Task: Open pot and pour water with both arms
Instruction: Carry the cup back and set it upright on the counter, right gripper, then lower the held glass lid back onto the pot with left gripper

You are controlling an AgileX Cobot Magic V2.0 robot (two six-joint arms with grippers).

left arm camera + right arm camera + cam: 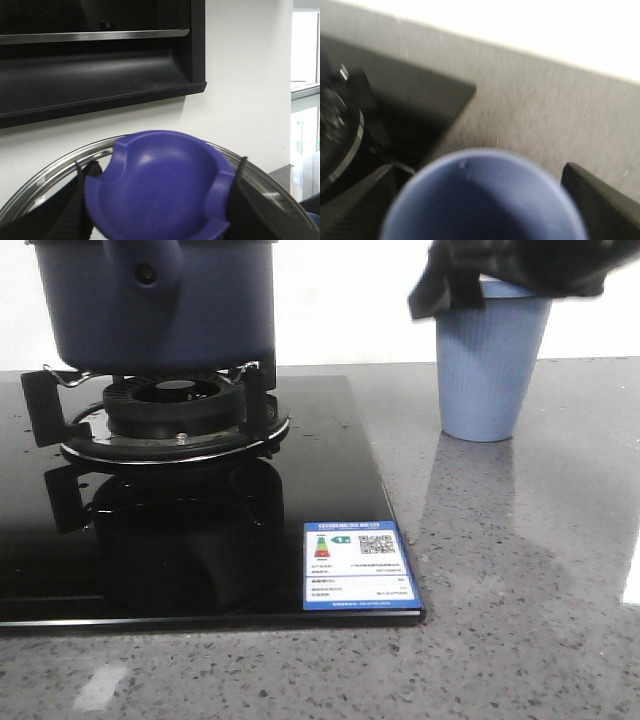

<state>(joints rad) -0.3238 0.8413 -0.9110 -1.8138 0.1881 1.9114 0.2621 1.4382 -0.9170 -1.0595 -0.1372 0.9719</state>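
Front view: pot (160,305) on burner (172,415)

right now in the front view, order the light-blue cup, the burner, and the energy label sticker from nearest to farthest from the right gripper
1. Light-blue cup: directly under the right gripper, at its rim.
2. Burner: left of the cup, on the stove under the pot.
3. Energy label sticker: on the stove's front corner, lowest in view; close to the burner in rank.
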